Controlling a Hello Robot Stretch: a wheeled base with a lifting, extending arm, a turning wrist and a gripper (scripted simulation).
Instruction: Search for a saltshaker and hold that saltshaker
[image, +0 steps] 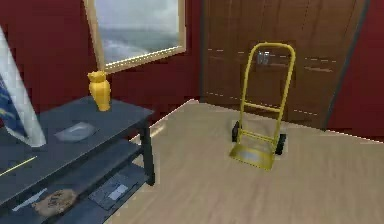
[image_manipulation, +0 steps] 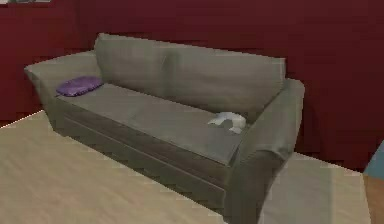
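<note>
A dark blue-grey table (image: 110, 125) with lower shelves stands at the forward view's left. On its top stands a yellow vase (image: 99, 90), and a flat grey thing (image: 74, 131) lies near it. Small flat things (image: 55, 201) rest on the bottom shelf. Nothing in these views has the shape of a saltshaker.
A yellow hand truck (image: 262, 105) stands before dark wooden doors (image: 285, 50). A framed picture (image: 135, 30) hangs on the red wall. In the arm side view a grey sofa (image_manipulation: 170, 105) carries a purple cushion (image_manipulation: 78, 87) and a small white thing (image_manipulation: 229, 121). Wood floor (image: 220, 180) lies between.
</note>
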